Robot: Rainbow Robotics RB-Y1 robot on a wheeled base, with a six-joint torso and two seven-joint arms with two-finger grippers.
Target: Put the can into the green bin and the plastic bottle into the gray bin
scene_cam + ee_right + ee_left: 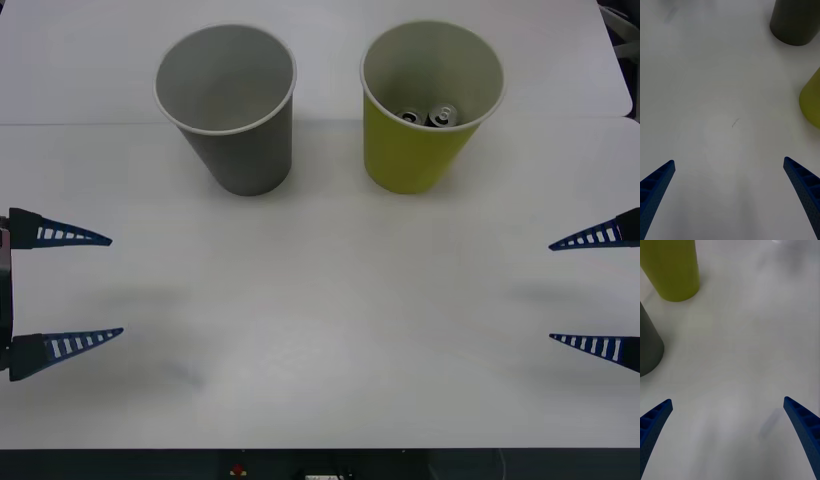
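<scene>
Standing at the near edge of the white table (320, 340), both arms are held high and wide apart, the left gripper (68, 286) at the left border and the right gripper (592, 291) at the right border, each with its blue ribbed fingers spread wide and nothing between them. Between the two lies a broad bare stretch of tabletop, so either arm has free room to swing inward without meeting anything. Farther back stand the two cups side by side, upright and apart from each other: the gray bin (232, 110) on the left, with nothing visible inside it, and the green bin (428, 110) on the right. Down in the green bin two shiny tops show, and I take them for cans; the can (443, 117) lies against the near wall, another just beside it. No plastic bottle is on the table. A can like this looks light, stiff and rather slick, best pinched across its round side at mid-height; thin walls may dent under a hard squeeze. Both cups are paper, light and tall, so a knock to a rim could tip one. Beyond them runs a table seam, then the far edge.
</scene>
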